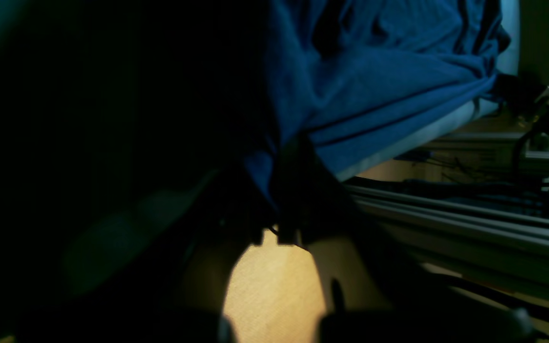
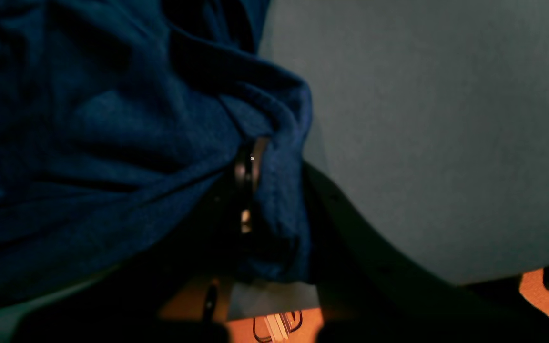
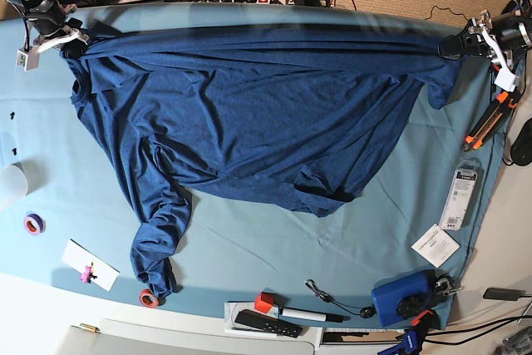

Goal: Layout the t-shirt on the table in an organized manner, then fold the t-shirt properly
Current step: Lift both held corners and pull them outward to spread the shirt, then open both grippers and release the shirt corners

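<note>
The dark navy t-shirt [image 3: 258, 114] is stretched across the far half of the teal table [image 3: 391, 205], with its top edge pulled taut between both grippers. One sleeve trails toward the near edge at the left. At the far right corner my left gripper [image 3: 451, 44] is shut on the shirt's edge. In the left wrist view its dark fingers [image 1: 289, 190] pinch bunched blue fabric [image 1: 374, 85]. My right gripper [image 3: 70, 46] at the far left corner is shut on the other end. The right wrist view shows cloth [image 2: 112, 143] wrapped around its fingers [image 2: 248, 181], which hover over the table [image 2: 422, 119].
An orange utility knife [image 3: 486, 126], a packet [image 3: 460, 197] and a card [image 3: 435, 245] lie along the right edge. A blue box [image 3: 399, 298], a marker and a black remote [image 3: 266, 322] sit at the near edge. A red tape roll [image 3: 148, 298], purple tape roll [image 3: 33, 224] and white cup [image 3: 10, 182] are at the left.
</note>
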You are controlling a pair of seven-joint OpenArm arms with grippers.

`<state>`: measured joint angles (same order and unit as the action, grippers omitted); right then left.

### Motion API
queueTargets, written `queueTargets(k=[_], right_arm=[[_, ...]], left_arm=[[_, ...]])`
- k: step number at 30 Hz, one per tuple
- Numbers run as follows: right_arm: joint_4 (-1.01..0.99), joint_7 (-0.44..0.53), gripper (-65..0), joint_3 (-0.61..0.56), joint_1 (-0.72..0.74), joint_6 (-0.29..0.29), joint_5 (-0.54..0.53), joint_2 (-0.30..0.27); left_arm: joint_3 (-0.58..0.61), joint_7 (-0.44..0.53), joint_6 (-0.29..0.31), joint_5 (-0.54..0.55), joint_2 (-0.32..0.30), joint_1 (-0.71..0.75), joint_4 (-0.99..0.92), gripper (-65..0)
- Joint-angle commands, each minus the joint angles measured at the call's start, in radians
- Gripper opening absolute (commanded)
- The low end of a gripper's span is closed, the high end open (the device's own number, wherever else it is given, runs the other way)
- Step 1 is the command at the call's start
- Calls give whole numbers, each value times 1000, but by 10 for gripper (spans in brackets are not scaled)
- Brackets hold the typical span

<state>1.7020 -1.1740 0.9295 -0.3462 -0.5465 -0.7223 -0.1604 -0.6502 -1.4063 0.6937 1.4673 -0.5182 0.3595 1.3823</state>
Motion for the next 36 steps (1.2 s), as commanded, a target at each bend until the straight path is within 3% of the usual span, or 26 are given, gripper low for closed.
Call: queueTargets(k=[1, 3, 4, 6, 11, 15, 21, 29, 36], right_arm=[[11, 22, -581, 8, 0, 2, 1, -19], [11, 23, -437, 8, 0, 0, 2, -20], [11, 27, -396, 8, 0, 0, 2, -20], [11, 28, -387, 8, 0, 0, 1, -20], [11, 42, -387, 8, 0, 1, 1, -20], [11, 60, -387, 8, 0, 1, 1, -20], [12, 77, -386, 8, 0, 1, 2, -28], [12, 93, -386, 20, 8, 5, 17, -105], [12, 94, -386, 48, 63, 5, 35, -122]], left_arm=[[-11, 10, 4, 16, -25, -3, 12, -650], [-11, 10, 4, 16, -25, -10, 12, -522], [-11, 10, 4, 16, -25, -11, 12, -467], [-11, 10, 4, 16, -25, -13, 12, -412], [-11, 10, 4, 16, -26, -29, 12, -395], [-11, 10, 4, 16, -26, -33, 12, -306], [-12, 10, 4, 16, -31, -37, 13, -298], [-12, 10, 4, 16, -31, -53, 70, -298], [-21, 10, 4, 16, -32, -105, 72, -298]])
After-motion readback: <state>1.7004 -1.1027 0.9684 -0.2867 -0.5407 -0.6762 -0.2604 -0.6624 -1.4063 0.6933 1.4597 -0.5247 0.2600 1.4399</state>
